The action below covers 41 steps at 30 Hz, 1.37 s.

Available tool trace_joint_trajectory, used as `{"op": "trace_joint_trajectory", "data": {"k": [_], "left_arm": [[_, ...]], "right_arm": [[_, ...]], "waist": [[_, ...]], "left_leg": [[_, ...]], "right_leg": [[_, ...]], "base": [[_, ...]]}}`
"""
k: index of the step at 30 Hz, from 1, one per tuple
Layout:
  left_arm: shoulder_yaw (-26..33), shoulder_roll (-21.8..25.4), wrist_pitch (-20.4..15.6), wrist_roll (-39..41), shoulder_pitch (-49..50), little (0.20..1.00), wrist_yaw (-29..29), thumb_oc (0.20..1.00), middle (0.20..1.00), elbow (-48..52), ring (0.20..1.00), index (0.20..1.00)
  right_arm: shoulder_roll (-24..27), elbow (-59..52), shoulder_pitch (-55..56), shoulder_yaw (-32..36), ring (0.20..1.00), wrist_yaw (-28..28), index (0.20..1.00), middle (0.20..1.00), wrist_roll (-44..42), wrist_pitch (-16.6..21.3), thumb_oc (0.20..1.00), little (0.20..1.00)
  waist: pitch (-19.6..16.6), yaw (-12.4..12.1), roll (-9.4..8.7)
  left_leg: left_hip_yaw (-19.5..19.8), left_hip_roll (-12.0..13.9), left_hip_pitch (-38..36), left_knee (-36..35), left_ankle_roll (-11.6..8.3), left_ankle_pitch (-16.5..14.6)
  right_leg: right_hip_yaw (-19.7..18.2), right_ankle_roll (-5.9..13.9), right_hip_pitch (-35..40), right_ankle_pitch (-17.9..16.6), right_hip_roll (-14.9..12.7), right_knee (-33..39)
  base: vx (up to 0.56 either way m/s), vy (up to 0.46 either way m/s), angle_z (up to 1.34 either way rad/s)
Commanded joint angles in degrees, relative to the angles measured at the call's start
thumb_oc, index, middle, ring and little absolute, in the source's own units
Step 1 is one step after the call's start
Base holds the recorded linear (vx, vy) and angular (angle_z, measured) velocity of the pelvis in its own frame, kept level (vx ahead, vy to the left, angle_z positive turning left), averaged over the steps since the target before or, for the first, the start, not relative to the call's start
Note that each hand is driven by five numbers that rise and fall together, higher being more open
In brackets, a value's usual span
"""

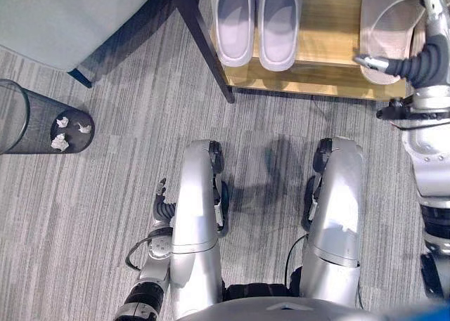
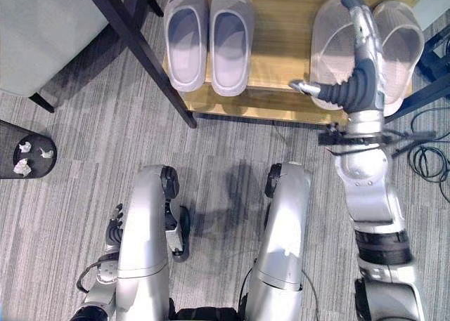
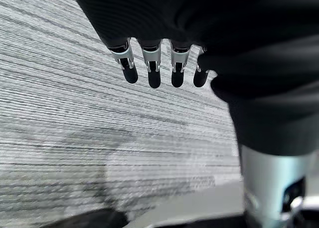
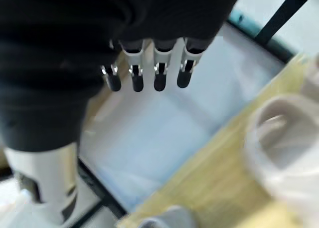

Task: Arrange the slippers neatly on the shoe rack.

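Bin (image 1: 14,121): 3 paper wads (image 1: 60,142). Rack (image 2: 281,68): 4 slippers (image 2: 211,36).

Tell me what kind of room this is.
Probably an entryway or living area of a home: a low wooden shoe rack holding slippers, grey carpet, and a mesh wastebasket with crumpled paper.

right hand (image 2: 357,68) stretched forward, fingers straight and open, left hand (image 1: 163,207) low at side, fingers relaxed
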State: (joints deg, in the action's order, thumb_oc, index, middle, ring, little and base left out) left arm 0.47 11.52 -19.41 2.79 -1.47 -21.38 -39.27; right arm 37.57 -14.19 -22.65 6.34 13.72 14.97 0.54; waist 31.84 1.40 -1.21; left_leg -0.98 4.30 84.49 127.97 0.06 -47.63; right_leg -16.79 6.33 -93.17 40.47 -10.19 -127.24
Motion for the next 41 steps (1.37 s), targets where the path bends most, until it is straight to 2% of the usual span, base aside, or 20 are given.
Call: {"op": "trace_joint_trajectory", "data": {"k": [1, 7, 8, 10, 11, 12, 13, 14, 15, 17, 19, 21, 22, 24, 26, 28, 32, 35, 39, 41], "left_arm": [[-2.06, -2.92, -1.74, -0.24, -1.39, 1.0, -1.25, 1.0, 1.0, 0.25, 1.0, 1.0], [-0.14, 0.02, -2.68, -0.23, -9.28, 1.0, -1.01, 1.0, 1.0, 2.35, 1.0, 1.0], [-0.13, 0.19, -2.81, -0.23, -9.51, 1.0, -0.92, 1.0, 1.0, 2.34, 1.0, 1.0], [-0.69, 0.57, -2.98, 0.55, -8.14, 1.0, 0.34, 1.0, 1.0, 1.47, 1.0, 1.0], [-0.71, 0.57, -2.99, 0.55, -8.09, 1.0, 0.34, 1.0, 1.0, 1.48, 1.0, 1.0], [-0.14, -0.01, -3.43, 3.1, -6.78, 1.0, 2.36, 1.0, 1.0, -0.27, 1.0, 1.0], [-0.09, -0.17, -3.33, 4.05, -6.14, 1.0, 3.05, 1.0, 1.0, -1.23, 1.0, 1.0], [-0.09, -0.16, -3.34, 4.07, -6.12, 1.0, 3.06, 1.0, 1.0, -1.22, 1.0, 1.0], [-0.22, 0.22, -3.48, 5.41, -5.1, 1.0, 4.57, 1.0, 1.0, -5.17, 1.0, 1.0], [-2.05, 1.25, -2.76, 4.09, -2.62, 1.0, 4.96, 1.0, 1.0, -10.31, 1.0, 1.0], [-1.73, 0.63, -1.51, 4.14, -0.01, 1.0, 5.12, 1.0, 1.0, -12.87, 1.0, 1.0], [-1.29, -0.03, -1.38, 4.47, 0.43, 1.0, 5.17, 1.0, 1.0, -15.23, 1.0, 1.0], [0.76, -1.17, -1.07, 6.17, 1.22, 1.0, 6.21, 1.0, 1.0, -18.99, 1.0, 1.0], [2.61, -2.75, -0.31, 6.71, 1.96, 1.0, 6.5, 1.0, 1.0, -26.5, 1.0, 1.0], [3.87, -3.83, 0.88, 6.79, 2.73, 1.0, 6.58, 1.0, 1.0, -30.1, 1.0, 1.0], [2.8, -5.91, 3.04, 3.46, 4.92, 1.0, 5.28, 1.0, 1.0, -33.72, 1.0, 1.0], [1.12, -8.11, 4.33, 1.04, 6.69, 1.0, 3.44, 1.0, 1.0, -36.17, 1.0, 1.0], [0.33, -8.96, 7.09, -0.61, 6.16, 1.0, 3.01, 1.0, 1.0, -39.25, 1.0, 1.0], [-0.97, -9.84, 10.56, -2.06, 4.9, 1.0, 2.83, 1.0, 1.0, -43.81, 1.0, 1.0], [-1.33, -10.19, 11.92, -2.09, 4.55, 1.0, 4.43, 1.0, 1.0, -44.66, 1.0, 1.0]], "right_arm": [[1.02, -4.4, -0.86, 2.98, 1.0, 1.19, 1.0, 1.0, 0.3, 2.93, 1.0, 1.0], [1.69, -4.33, 11.76, 4.69, 1.0, 1.01, 1.0, 1.0, 0.28, 4.22, 1.0, 1.0], [1.95, -3.29, 14.14, 4.62, 1.0, 1.23, 1.0, 1.0, 0.26, 4.91, 1.0, 1.0], [0.87, 8.59, 25.74, 3.28, 1.0, 7.33, 1.0, 1.0, 0.29, 9.44, 1.0, 1.0], [0.86, 8.65, 25.76, 3.26, 1.0, 7.37, 1.0, 1.0, 0.31, 9.5, 1.0, 1.0], [-1.76, 16.98, 29.03, 2.58, 1.0, 11.64, 1.0, 1.0, -0.05, 11.31, 1.0, 1.0], [-3.05, 20.7, 30.09, 2.31, 1.0, 13.45, 1.0, 1.0, -0.48, 11.94, 1.0, 1.0], [-3.07, 20.77, 30.07, 2.27, 1.0, 13.5, 1.0, 1.0, -0.45, 12.0, 1.0, 1.0], [-6.61, 29.23, 30.66, 2.17, 1.0, 16.58, 1.0, 1.0, -1.85, 13.15, 1.0, 1.0], [-11.28, 36.01, 31.31, 4.48, 1.0, 16.12, 1.0, 1.0, -5.98, 13.24, 1.0, 1.0], [-13.34, 43.18, 31.12, 4.37, 1.0, 15.92, 1.0, 1.0, -7.33, 12.93, 1.0, 1.0], [-14.75, 46.95, 30.74, 3.77, 1.0, 15.62, 1.0, 1.0, -7.87, 12.84, 1.0, 1.0], [-17.38, 52.4, 31.35, 3.34, 1.0, 15.01, 1.0, 1.0, -8.84, 13.12, 1.0, 1.0], [-22.41, 63.79, 30.35, 1.74, 1.0, 12.98, 1.0, 1.0, -10.22, 13.09, 1.0, 1.0], [-24.2, 72.19, 29.79, 0.35, 1.0, 11.21, 1.0, 1.0, -10.74, 12.92, 1.0, 1.0], [-25.82, 83.44, 29.69, 0.78, 1.0, 6.66, 1.0, 1.0, -13.72, 11.09, 1.0, 1.0], [-26.77, 91.91, 29.79, -0.31, 1.0, -0.11, 1.0, 1.0, -16.44, 6.68, 1.0, 1.0], [-27.33, 94.69, 29.23, -0.07, 1.0, -4.64, 1.0, 1.0, -17.85, 4.36, 1.0, 1.0], [-27.24, 97.96, 28.2, -0.66, 1.0, -6.47, 1.0, 1.0, -17.37, 2.58, 1.0, 1.0], [-27.6, 98.57, 28.23, -0.85, 1.0, -6.79, 1.0, 1.0, -17.22, 2.35, 1.0, 1.0]], "waist": [[-2.05, -1.12, -0.45], [-2.34, 0.84, 0.37], [-3.84, 1.03, 0.63], [-14.03, 1.72, 1.91], [-14.09, 1.7, 1.88], [-19.14, 1.57, 2.45], [-21.34, 1.37, 2.88], [-21.4, 1.35, 2.89], [-23.76, 1.0, 2.63], [-26.02, 0.7, 1.89], [-27.59, 0.59, 1.43], [-27.99, 0.63, 1.15], [-29.7, 0.45, 0.48], [-31.73, 0.26, -0.41], [-33.0, -0.19, -0.96], [-35.22, -0.73, -0.82], [-37.74, -1.04, -0.38], [-39.44, -1.03, -0.09], [-42.79, -1.06, 0.54], [-43.67, -0.99, 0.66]], "left_leg": [[4.72, 1.21, 5.46, 1.69, 5.0, -1.68], [5.96, 1.69, 5.46, -2.13, 4.12, 0.65], [5.56, 1.83, 5.46, -4.26, 4.23, 1.11], [5.26, 3.06, 5.46, -17.33, 4.37, 5.17], [5.24, 3.09, 5.46, -17.44, 4.34, 5.29], [5.83, 3.37, 5.46, -22.92, 4.15, 7.81], [6.28, 3.5, 5.38, -25.54, 4.08, 8.88], [6.32, 3.53, 5.38, -25.69, 4.04, 9.02], [5.7, 4.2, 0.32, -32.65, 3.54, 10.96], [4.05, 4.22, -10.56, -43.89, 3.84, 13.77], [3.36, 2.87, -19.82, -53.71, 4.03, 16.65], [2.92, 2.5, -23.72, -57.52, 3.9, 17.74], [2.28, 2.13, -29.19, -65.79, 3.12, 22.7], [1.7, 1.72, -38.74, -74.48, 2.56, 25.36], [1.82, 0.37, -45.58, -81.53, 2.51, 27.59], [1.94, -1.46, -56.47, -93.09, 2.41, 30.94], [1.45, -1.8, -68.04, -108.41, 1.26, 36.23], [0.43, -1.48, -74.05, -116.96, 0.33, 39.63], [0.63, 0.15, -80.58, -128.71, -1.1, 46.0], [0.6, 0.64, -81.96, -131.3, -1.62, 47.54]], "right_leg": [[-8.68, -3.07, 4.23, -12.58, 0.64, 2.42], [-5.98, -3.01, 5.75, -12.64, -0.25, 6.91], [-4.93, -3.08, 5.74, -12.75, -0.89, 9.23], [1.48, -3.17, 6.84, -13.4, -3.27, 22.94], [1.49, -3.22, 6.81, -13.49, -3.24, 23.02], [5.13, -3.57, 7.96, -13.99, -4.19, 29.9], [7.3, -3.75, 8.69, -14.35, -4.49, 32.93], [7.39, -3.82, 8.7, -14.48, -4.46, 33.07], [11.08, -4.17, 14.08, -15.42, -4.7, 40.35], [14.07, -4.16, 24.94, -18.38, -4.04, 52.83], [15.64, -3.47, 34.18, -21.04, -3.69, 63.52], [16.3, -3.35, 37.7, -22.36, -3.42, 67.38], [18.14, -3.59, 43.72, -26.57, -3.32, 76.02], [19.7, -3.52, 53.82, -29.56, -3.1, 85.68], [20.54, -3.33, 60.31, -31.62, -2.64, 91.66], [20.07, -2.47, 69.2, -35.0, -1.9, 99.94], [19.35, -2.14, 77.35, -38.93, -0.81, 110.73], [19.16, -1.44, 82.06, -41.01, -0.53, 117.91], [19.27, -0.08, 88.43, -44.0, -0.7, 128.17], [19.49, 0.16, 89.94, -44.5, -0.42, 130.48]], "base": [[-0.01, -0.005, -0.05], [-0.01, -0.011, -0.05], [0.01, 0.058, -0.22], [0.04, 0.057, -0.28], [0.06, 0.014, -0.1], [0.0, 0.0, 0.0], [0.03, 0.016, 0.08], [-0.03, -0.06, 0.1], [-0.06, -0.11, 0.07], [-0.07, -0.144, 0.08], [-0.02, -0.091, -0.09], [0.06, -0.093, 0.03], [0.13, -0.172, 0.49], [0.26, -0.192, 0.46], [0.29, -0.122, 0.14], [0.31, -0.075, -0.09], [0.16, -0.018, -0.07], [0.12, -0.011, -0.22], [0.11, -0.025, -0.15], [0.08, -0.031, -0.13]]}}
